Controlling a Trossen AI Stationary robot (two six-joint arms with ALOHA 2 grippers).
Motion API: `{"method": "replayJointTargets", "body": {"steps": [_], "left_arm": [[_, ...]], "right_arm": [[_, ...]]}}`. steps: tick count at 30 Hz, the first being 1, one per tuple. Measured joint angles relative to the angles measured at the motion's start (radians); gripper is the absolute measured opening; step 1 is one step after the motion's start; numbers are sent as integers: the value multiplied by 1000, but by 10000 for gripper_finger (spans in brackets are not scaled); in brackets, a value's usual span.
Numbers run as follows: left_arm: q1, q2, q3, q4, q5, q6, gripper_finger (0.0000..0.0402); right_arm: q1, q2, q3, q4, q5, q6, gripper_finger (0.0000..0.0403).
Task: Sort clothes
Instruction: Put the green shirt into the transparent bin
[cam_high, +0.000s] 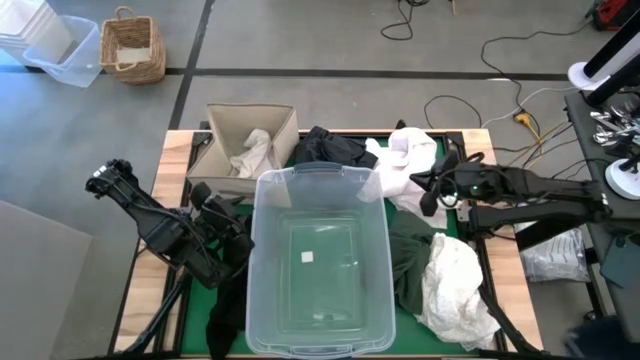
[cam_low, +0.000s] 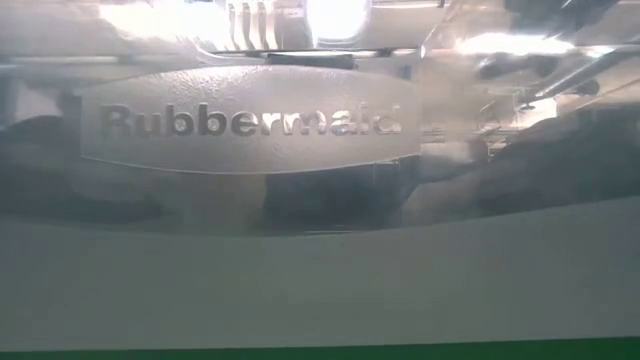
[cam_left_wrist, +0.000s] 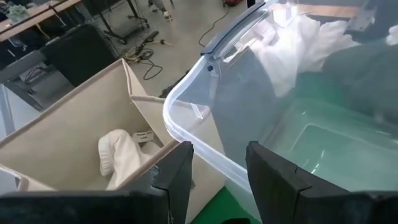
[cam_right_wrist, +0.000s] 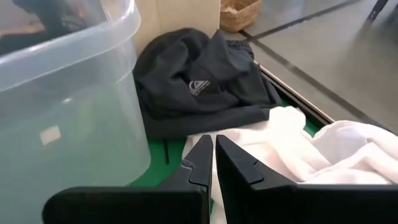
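Observation:
A clear plastic tub (cam_high: 318, 260) stands mid-table, and its wall (cam_low: 250, 120) fills the low view. Behind it is a beige fabric box (cam_high: 245, 140) with a white garment (cam_high: 255, 152) inside. A charcoal garment (cam_high: 325, 150) and a white garment (cam_high: 405, 165) lie at the far edge. A dark green one (cam_high: 410, 260) and a cream one (cam_high: 455, 290) lie right of the tub, and a black one (cam_high: 228, 310) lies left of it. My left gripper (cam_left_wrist: 219, 152) is open between box and tub. My right gripper (cam_right_wrist: 214, 146) is shut, its tips over the white garment (cam_right_wrist: 298, 143). My right gripper's shut fingertips (cam_right_wrist: 202, 152) stand over the middle of the white garment (cam_right_wrist: 249, 134), slanting in from the table's right side. I cannot tell whether they touch the cloth. Nothing shows between the fingers.
The tub takes up the table's middle and blocks the low view. The green mat (cam_high: 465, 225) shows between the garments on the right. Beyond the far edge, a wicker basket (cam_high: 132, 45) and a small clear bin (cam_high: 62, 50) sit on the floor, with cables (cam_high: 470, 110) nearby.

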Motion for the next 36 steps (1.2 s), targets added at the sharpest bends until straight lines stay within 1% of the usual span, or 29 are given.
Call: {"method": "replayJointTargets", "body": {"steps": [7,13,18,20,24,26,29,33,36], "left_arm": [[0,0,19,9,-1,-11,132],[0,1,34,11,3,-10,132],[0,1,76,11,73,1,132],[0,1,96,11,86,3,132],[-1,1,113,9,87,37,132],[-2,1,113,8,88,50,132],[-2,1,111,-2,88,52,132],[-2,1,110,-9,63,71,132],[-2,1,110,-11,45,86,132]], "right_arm": [[0,49,0,36,1,-8,13],[0,69,0,34,0,-34,13],[0,56,8,7,0,-55,13],[0,48,25,-11,-1,-54,13],[0,40,50,-97,-10,-43,13],[0,40,55,-124,-36,-44,13],[0,42,57,-124,-60,-45,13],[0,42,57,-125,-46,-78,13],[0,42,56,-124,-8,-132,13]]}}
